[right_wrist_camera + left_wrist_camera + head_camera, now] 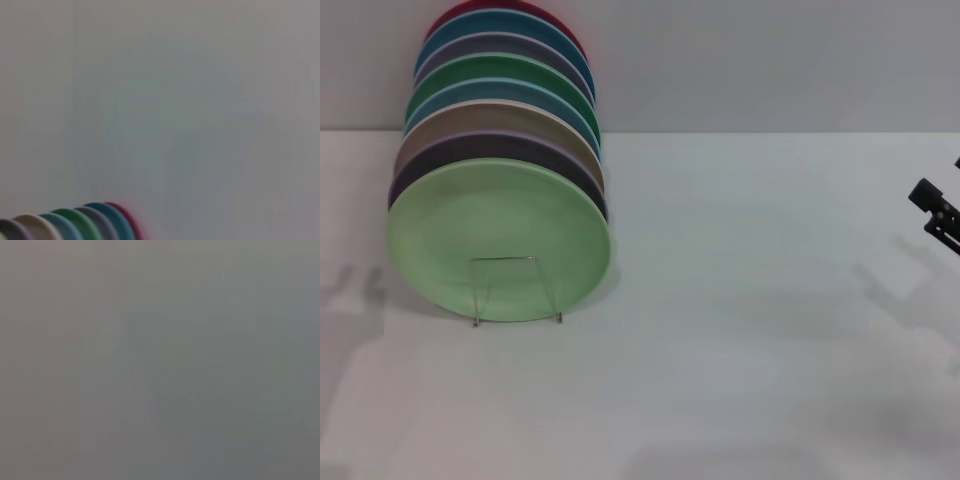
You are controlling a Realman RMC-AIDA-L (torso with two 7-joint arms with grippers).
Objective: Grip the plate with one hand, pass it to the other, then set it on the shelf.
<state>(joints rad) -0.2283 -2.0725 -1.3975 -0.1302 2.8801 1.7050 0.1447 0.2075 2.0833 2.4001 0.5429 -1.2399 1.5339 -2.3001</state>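
The pale mint-green plate (500,235) stands on edge at the left of the table, leaning back as the front one of a row of plates. The shelf (505,259), a thin wire stand, shows in front of the plate's lower part. It seems to hold the plate up. At the right edge of the head view, only a black part of my right gripper (935,210) shows, raised and far from the plate. My left gripper is out of view, and the left wrist view is a blank grey.
Behind the mint plate, several coloured plates (500,100) lean in a row towards the back wall. Their rims (75,222) also show in the right wrist view. The white table (740,350) stretches to the right and front.
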